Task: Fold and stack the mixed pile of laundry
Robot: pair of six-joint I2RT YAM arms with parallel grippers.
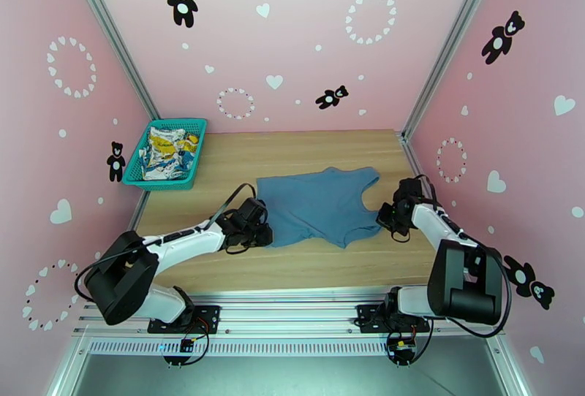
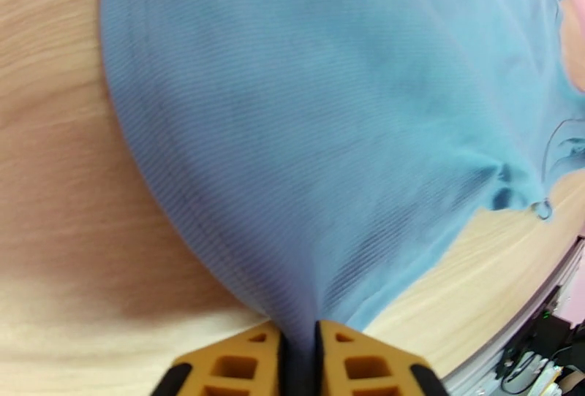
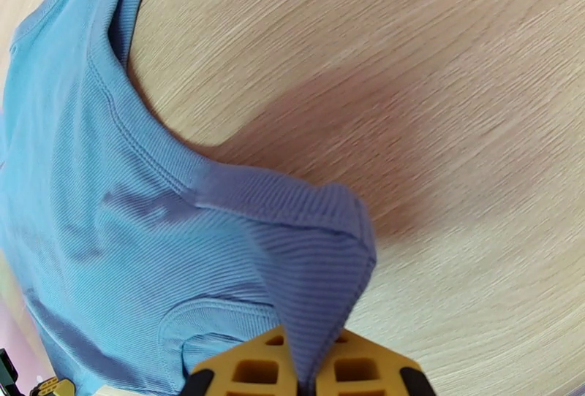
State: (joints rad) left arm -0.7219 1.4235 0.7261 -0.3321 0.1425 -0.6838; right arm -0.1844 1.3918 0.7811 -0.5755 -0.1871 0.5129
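Left gripper [image 2: 298,346]: we find it shut on a hem corner of the tank top [image 1: 318,204];
Right gripper [image 3: 306,364]: closed on a ribbed edge fold;
Tank top: spread flat, middle of the table [image 1: 307,266];
Risk: uneven lifting may pull the cloth free.

The left arm [image 1: 183,238] and right arm [image 1: 439,226], 2 in all, reach forward and bend inward toward each other, the left gripper [image 2: 300,339] clamped tight on the tank top [image 1: 318,204] edge, the right gripper [image 3: 311,368] pinching its opposite edge.
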